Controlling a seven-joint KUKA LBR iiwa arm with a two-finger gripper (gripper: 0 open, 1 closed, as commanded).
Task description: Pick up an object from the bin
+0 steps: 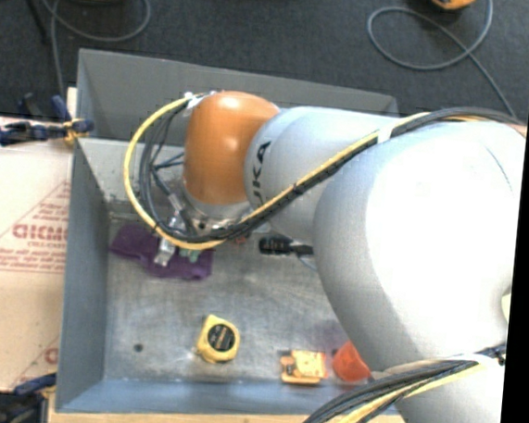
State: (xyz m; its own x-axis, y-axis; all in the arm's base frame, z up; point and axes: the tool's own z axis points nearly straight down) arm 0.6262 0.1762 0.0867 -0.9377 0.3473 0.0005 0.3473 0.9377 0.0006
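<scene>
The gripper sits down on the crumpled purple thing at the left of the grey bin; how wide it stands cannot be told; right of the purple thing, a small black thing; nearer than it, a yellow tape measure; farther right, a tan block and an orange-red piece.

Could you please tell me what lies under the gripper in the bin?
What looks like a purple cloth lies under the gripper, on the bin floor near its left wall. The arm covers the cloth's far edge and whatever else may lie beneath it.
</scene>
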